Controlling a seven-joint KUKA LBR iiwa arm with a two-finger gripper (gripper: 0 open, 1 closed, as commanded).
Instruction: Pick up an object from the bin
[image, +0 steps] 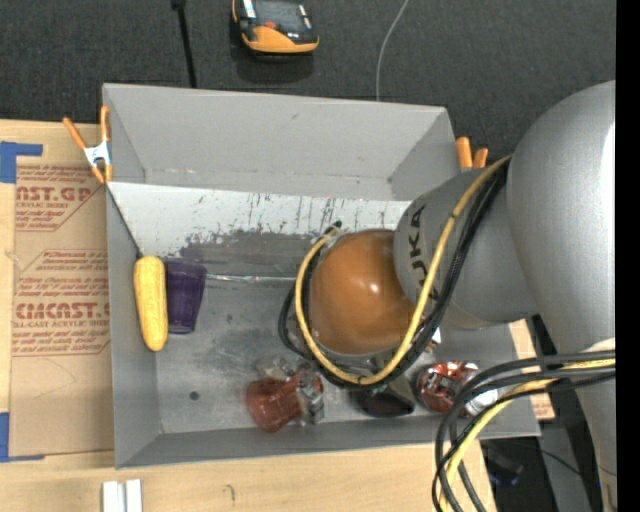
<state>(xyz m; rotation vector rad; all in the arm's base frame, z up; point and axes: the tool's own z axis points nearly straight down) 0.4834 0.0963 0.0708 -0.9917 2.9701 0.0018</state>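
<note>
My gripper (306, 384) pokes out from under the arm's orange cover, low in the bin near its front wall. It sits right against a crumpled reddish-brown thing (270, 404) lying on the bin floor just left of it; whether it holds that thing is hidden. A flat black thing (386, 403) lies to the right of the gripper by the front wall. Further right is a red and white crumpled thing (446, 384), partly under cables.
A yellow corn cob (151, 302) lies along the bin's left wall, with a purple cup (184, 296) on its side right beside it. The arm and its cables cover the right half of the bin.
</note>
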